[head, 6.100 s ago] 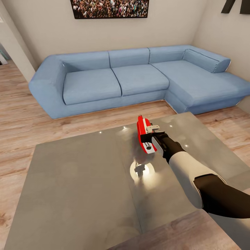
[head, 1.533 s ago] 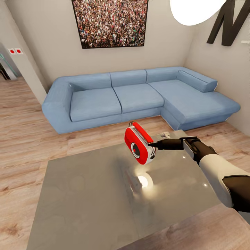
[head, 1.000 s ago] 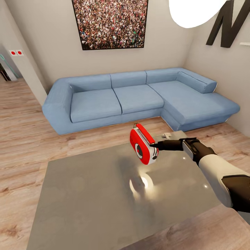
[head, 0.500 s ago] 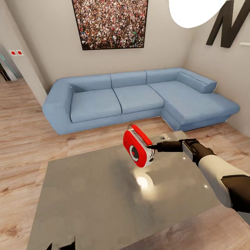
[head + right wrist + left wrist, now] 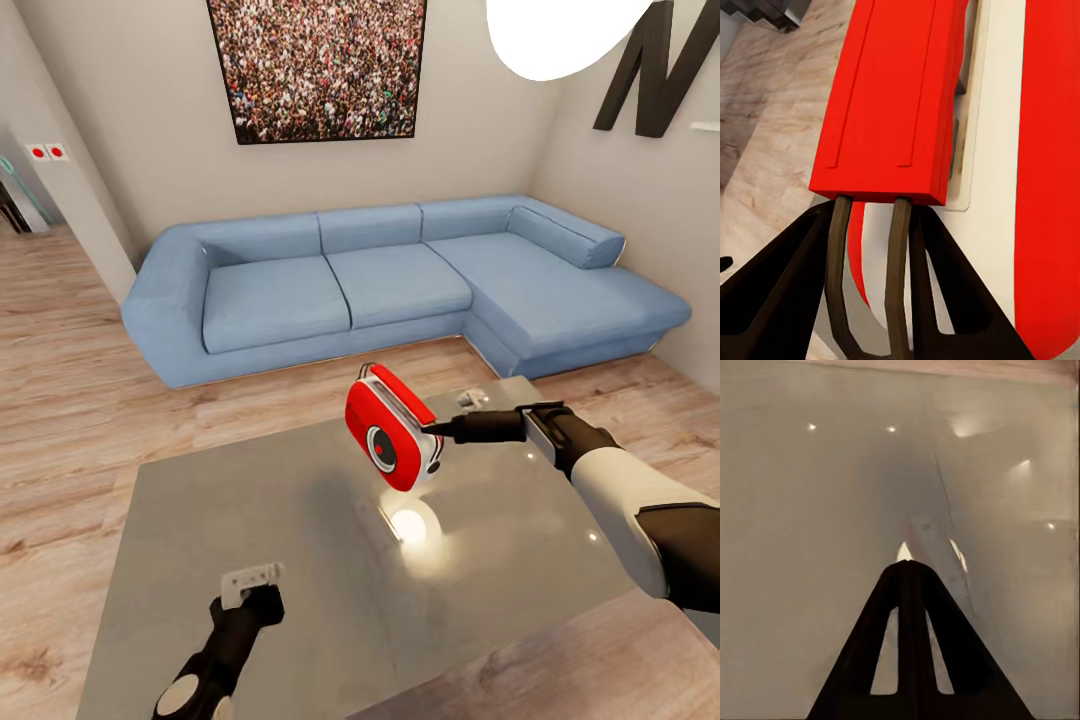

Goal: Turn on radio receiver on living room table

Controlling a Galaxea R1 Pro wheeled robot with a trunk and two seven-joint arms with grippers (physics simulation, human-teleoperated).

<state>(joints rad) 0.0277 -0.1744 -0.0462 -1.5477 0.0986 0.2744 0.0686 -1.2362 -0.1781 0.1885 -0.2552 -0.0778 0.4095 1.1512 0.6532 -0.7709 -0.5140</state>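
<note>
My right pincer point(image 5: 437, 432) is clamped on the one radio receiver point(image 5: 390, 441), its fingers point(image 5: 840, 255) nearly together at the red handle point(image 5: 889, 97). I hold the box in the air above the desk point(image 5: 200, 560), dial face turned toward me and to the left, long axis tilted. My left pincer point(image 5: 250, 582), fingers pressed together on nothing, hovers over the desk's near left part. One blue sofa point(image 5: 400, 280) stands behind.

The radio receiver point(image 5: 392, 436) is a small red box with rounded corners, a white-silver edge band and a round dial on its face. It hangs tilted in the air above the glossy grey worktop point(image 5: 300, 560), with its dial face turned toward the head camera. Its red top handle point(image 5: 894, 97) points toward the blue sofa.
</note>
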